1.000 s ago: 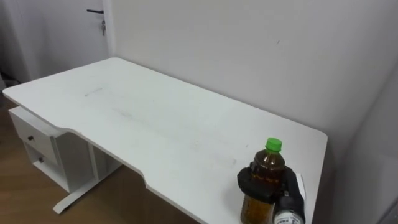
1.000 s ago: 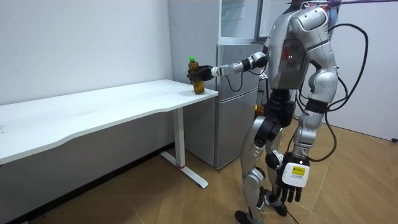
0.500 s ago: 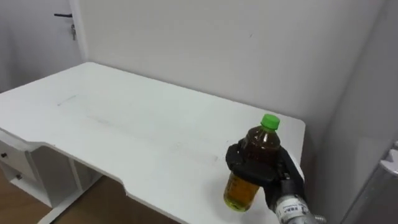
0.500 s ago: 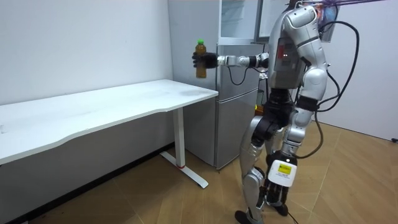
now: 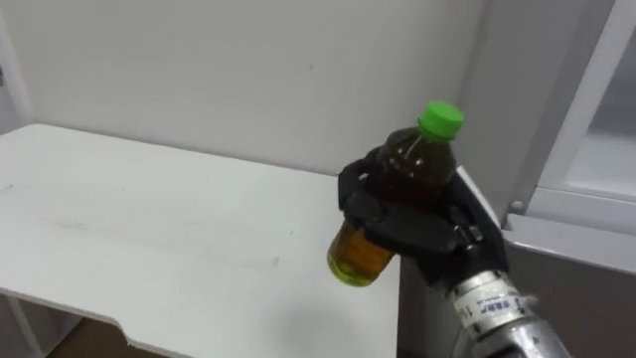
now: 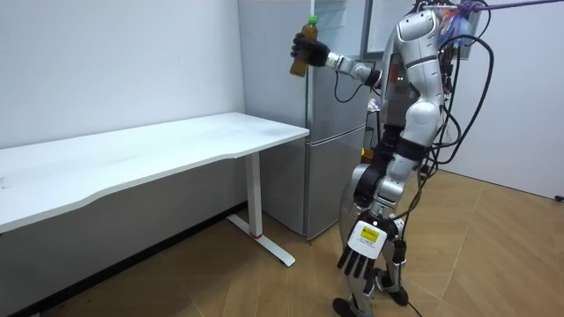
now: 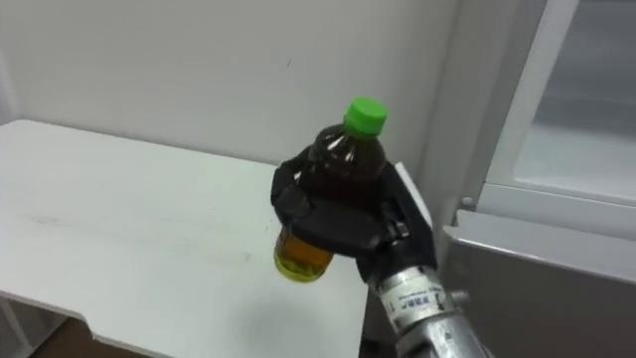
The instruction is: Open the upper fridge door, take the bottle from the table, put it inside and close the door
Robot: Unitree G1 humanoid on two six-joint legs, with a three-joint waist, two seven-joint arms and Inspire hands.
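Observation:
A bottle (image 5: pixel 401 165) of brown drink with a green cap is held tilted in the air, with my right hand (image 5: pixel 415 237) shut round its middle. It hangs above the right end of the white table (image 5: pixel 149 229), just left of the fridge (image 5: pixel 586 149). In the room view the bottle (image 6: pixel 302 46) is at the height of the upper fridge compartment (image 6: pixel 339 26), raised on my outstretched right hand (image 6: pixel 315 54). My left hand (image 6: pixel 359 257) hangs by my leg with straight fingers. I stand in front of the fridge, beside the table's end.
The grey lower fridge (image 6: pixel 339 167) stands against the wall to the right of the table (image 6: pixel 132 163). A white wall (image 5: pixel 248 70) runs behind the table. Wooden floor (image 6: pixel 493 264) lies open around me.
My right hand has lifted the bottle from just above the table up to the height of the upper fridge. I have turned towards the fridge, and the eye views have shifted right.

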